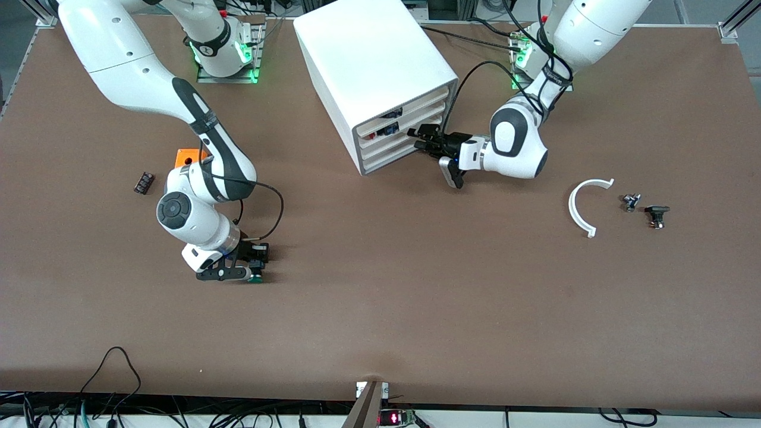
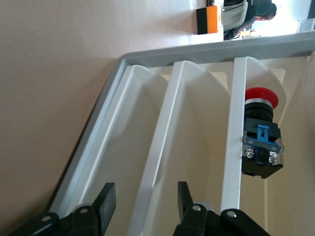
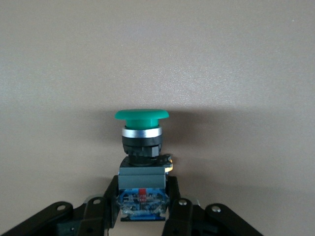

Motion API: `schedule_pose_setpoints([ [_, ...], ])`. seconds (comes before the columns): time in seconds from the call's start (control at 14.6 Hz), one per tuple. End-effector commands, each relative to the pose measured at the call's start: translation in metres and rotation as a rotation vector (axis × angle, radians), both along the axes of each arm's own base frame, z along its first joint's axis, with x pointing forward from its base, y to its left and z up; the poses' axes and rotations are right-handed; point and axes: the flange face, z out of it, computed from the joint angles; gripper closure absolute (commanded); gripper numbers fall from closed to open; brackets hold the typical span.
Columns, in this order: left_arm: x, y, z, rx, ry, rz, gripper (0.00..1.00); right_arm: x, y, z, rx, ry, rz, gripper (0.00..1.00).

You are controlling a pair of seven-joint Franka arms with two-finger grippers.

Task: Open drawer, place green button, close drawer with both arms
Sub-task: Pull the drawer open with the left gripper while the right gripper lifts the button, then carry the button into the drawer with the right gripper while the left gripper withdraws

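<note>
the white cabinet [image 1: 371, 71] is taken as landmark: a red-capped push button [image 2: 261, 132] is seen lying in one of its drawers. the third drawer [image 2: 162, 162] front edge is straddled by the left gripper [image 2: 145, 204], fingers apart. well away, toward the right arm's end, the button [image 3: 141, 147], green-capped with black-and-blue body, is clamped at table level by the right gripper [image 3: 142, 209].

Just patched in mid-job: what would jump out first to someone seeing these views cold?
The white cabinet between the arm bases stands out first, with the left gripper at its stacked drawer fronts, fingers astride a drawer edge. Next, the right gripper, low at the table toward the right arm's end, is shut on the green-capped button. An orange cube peeks from under that arm.
</note>
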Motion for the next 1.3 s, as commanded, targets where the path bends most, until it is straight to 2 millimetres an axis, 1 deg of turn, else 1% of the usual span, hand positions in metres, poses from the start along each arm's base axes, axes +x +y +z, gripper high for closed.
schedule_pose_setpoints([
  [0.0, -0.011, -0.002, -0.015, -0.042, -0.035, -0.010, 0.52, 0.003, 0.003, 0.010, 0.002, -0.015, 0.005, 1.00],
  [0.07, -0.014, -0.002, -0.021, -0.056, -0.053, -0.025, 0.62, 0.006, 0.004, 0.016, 0.004, -0.012, 0.001, 1.00],
  [0.14, -0.016, -0.001, -0.027, -0.067, -0.066, -0.034, 0.78, 0.008, 0.004, 0.023, -0.001, 0.014, -0.019, 1.00],
  [0.27, -0.015, -0.002, -0.026, -0.071, -0.072, -0.037, 1.00, 0.019, 0.006, 0.044, -0.011, 0.064, -0.064, 1.00],
  [0.34, -0.014, -0.001, -0.026, -0.071, -0.073, -0.034, 1.00, 0.023, 0.009, 0.056, -0.015, 0.093, -0.092, 1.00],
  [0.48, -0.008, 0.001, -0.024, -0.074, -0.080, -0.025, 1.00, 0.031, 0.021, 0.087, -0.016, 0.141, -0.173, 1.00],
  [0.61, 0.003, 0.005, -0.019, -0.072, -0.090, -0.007, 1.00, 0.029, 0.047, 0.112, -0.049, 0.198, -0.251, 1.00],
  [0.75, 0.026, 0.024, -0.017, -0.068, -0.117, 0.023, 1.00, 0.029, 0.058, 0.136, -0.067, 0.236, -0.328, 1.00],
  [0.82, 0.041, 0.034, -0.014, -0.067, -0.141, 0.028, 1.00, 0.026, 0.072, 0.149, -0.075, 0.245, -0.358, 1.00],
  [0.96, 0.064, 0.048, -0.014, -0.032, -0.148, 0.021, 1.00, 0.020, 0.099, 0.185, -0.083, 0.244, -0.431, 1.00],
  [1.02, 0.073, 0.053, -0.016, -0.013, -0.152, 0.008, 1.00, 0.019, 0.109, 0.196, -0.081, 0.241, -0.473, 1.00],
  [1.16, 0.092, 0.060, -0.017, 0.009, -0.163, 0.011, 1.00, 0.013, 0.129, 0.207, -0.074, 0.236, -0.584, 1.00],
  [1.23, 0.101, 0.066, -0.021, 0.014, -0.163, 0.027, 1.00, 0.006, 0.143, 0.208, -0.077, 0.239, -0.627, 1.00],
])
